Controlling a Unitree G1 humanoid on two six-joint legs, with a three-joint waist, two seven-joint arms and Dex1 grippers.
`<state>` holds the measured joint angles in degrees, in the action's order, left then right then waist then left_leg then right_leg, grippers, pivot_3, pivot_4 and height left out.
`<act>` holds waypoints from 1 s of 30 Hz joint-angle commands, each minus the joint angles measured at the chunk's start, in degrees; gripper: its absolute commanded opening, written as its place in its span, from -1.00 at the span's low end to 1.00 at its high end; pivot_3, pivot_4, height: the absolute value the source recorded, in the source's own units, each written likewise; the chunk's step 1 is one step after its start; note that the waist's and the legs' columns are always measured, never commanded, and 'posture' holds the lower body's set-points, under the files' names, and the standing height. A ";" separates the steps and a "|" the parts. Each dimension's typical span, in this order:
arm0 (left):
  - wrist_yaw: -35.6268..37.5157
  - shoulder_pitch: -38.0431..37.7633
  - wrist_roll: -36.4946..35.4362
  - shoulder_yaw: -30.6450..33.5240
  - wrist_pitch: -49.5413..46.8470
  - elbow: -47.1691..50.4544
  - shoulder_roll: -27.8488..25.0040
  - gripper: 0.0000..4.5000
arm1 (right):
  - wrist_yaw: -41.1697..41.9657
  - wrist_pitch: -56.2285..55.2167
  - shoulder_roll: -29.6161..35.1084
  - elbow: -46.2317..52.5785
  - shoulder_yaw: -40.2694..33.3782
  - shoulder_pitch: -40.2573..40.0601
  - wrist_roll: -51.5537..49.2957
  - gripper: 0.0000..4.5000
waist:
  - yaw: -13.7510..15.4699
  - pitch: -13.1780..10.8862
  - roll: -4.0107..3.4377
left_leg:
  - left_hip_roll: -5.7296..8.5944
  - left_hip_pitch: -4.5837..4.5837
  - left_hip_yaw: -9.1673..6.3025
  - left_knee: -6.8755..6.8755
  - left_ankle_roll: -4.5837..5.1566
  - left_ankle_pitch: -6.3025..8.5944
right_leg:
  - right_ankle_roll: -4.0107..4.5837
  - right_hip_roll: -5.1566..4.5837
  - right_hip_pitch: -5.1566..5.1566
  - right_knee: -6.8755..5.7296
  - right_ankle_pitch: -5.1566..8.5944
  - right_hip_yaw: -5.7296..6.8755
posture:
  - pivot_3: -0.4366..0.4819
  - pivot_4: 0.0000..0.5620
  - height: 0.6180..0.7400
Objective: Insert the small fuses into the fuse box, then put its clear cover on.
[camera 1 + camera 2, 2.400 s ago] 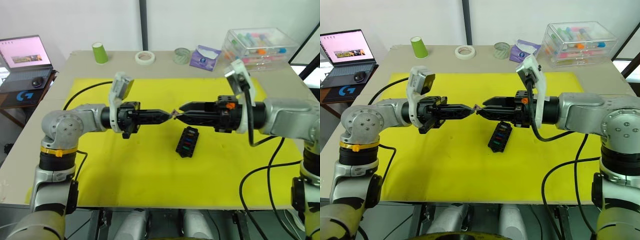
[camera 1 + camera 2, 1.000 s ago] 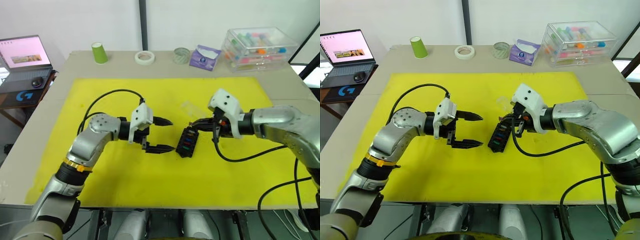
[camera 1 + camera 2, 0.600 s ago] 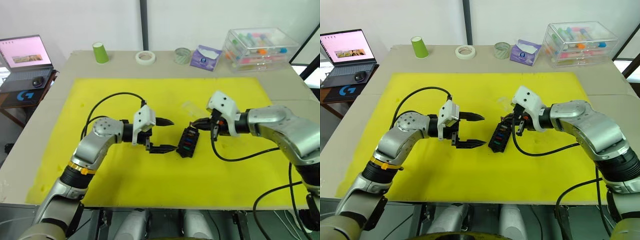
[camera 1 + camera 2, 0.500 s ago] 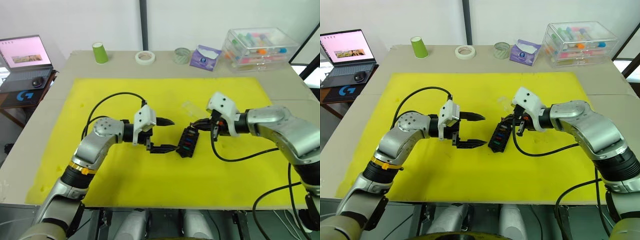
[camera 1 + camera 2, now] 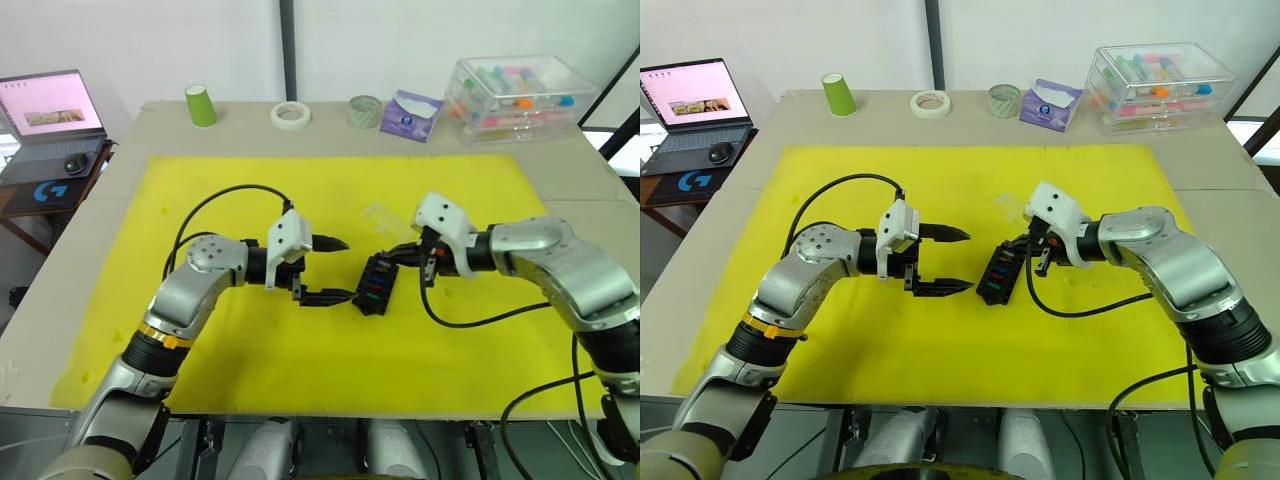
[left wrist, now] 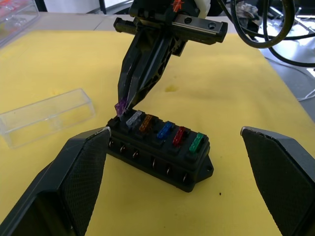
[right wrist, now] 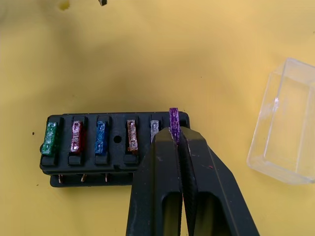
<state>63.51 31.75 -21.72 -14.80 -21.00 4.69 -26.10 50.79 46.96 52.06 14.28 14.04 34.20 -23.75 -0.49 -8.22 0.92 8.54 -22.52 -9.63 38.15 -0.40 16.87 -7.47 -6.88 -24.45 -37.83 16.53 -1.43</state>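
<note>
Pinching a translucent purple fuse [image 7: 173, 119] between its two black tapered fingers, our right gripper [image 7: 178, 140] holds that thin blade upright over the end slot of the fuse box [image 7: 110, 158]. The box is a black moulded plastic block lying flat on the yellow mat [image 5: 250, 350], roughly at the mat's middle, with small metal pins along its lower side. In a single row it already carries five small fuses of glassy coloured plastic: a green fuse [image 7: 49, 138], a red fuse [image 7: 77, 136], a blue fuse [image 7: 101, 135], a brown fuse [image 7: 131, 134] and a pale grey fuse [image 7: 154, 131], with the purple one next to the grey.

Our left gripper [image 6: 174, 182] faces the box from the other side with its fingers spread wide and gripping nothing; their pads [image 6: 83, 172] show a fine cross-hatched texture.

The clear cover [image 6: 47, 117], a shallow rectangular tray of thin transparent plastic with rounded corners, rests on the mat near the purple end of the box, apart from it.
</note>
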 commanded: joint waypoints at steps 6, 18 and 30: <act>-0.06 1.02 -0.04 1.06 0.12 1.11 -0.22 0.98 | 0.90 -0.91 -1.28 -0.36 -2.73 0.48 1.13 -1.00 | 0.00 0.00 0.00 | 0.00 0.00 0.00 0.00 0.00 0.00 | 0.00 0.00 0.00 -0.01 0.00 0.00 | -0.05 -0.47 1.00; 0.10 1.31 -0.05 1.39 0.09 0.80 -0.76 0.98 | 2.10 -1.04 -1.78 -1.72 -3.46 1.10 2.16 -1.00 | -0.03 0.00 0.00 | 0.00 0.00 0.00 0.01 0.00 0.00 | 0.00 0.00 0.00 -0.01 0.00 0.00 | -0.05 -0.47 1.00; 0.24 1.95 0.08 1.43 0.24 0.07 -0.93 0.98 | 3.24 -2.77 -2.71 -2.92 -2.44 0.97 4.37 -1.00 | -0.03 0.00 0.00 | 0.00 0.00 0.00 0.02 0.00 0.00 | 0.00 0.00 0.00 -0.02 0.00 0.00 | -0.05 -0.47 1.00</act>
<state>63.59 32.34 -21.72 -14.56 -21.03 4.43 -26.77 53.47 45.19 49.46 10.91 12.69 34.22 -19.76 -0.52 -8.22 0.92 8.54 -22.52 -9.63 38.16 -0.40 16.87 -7.47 -6.88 -24.45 -37.85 16.53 -1.43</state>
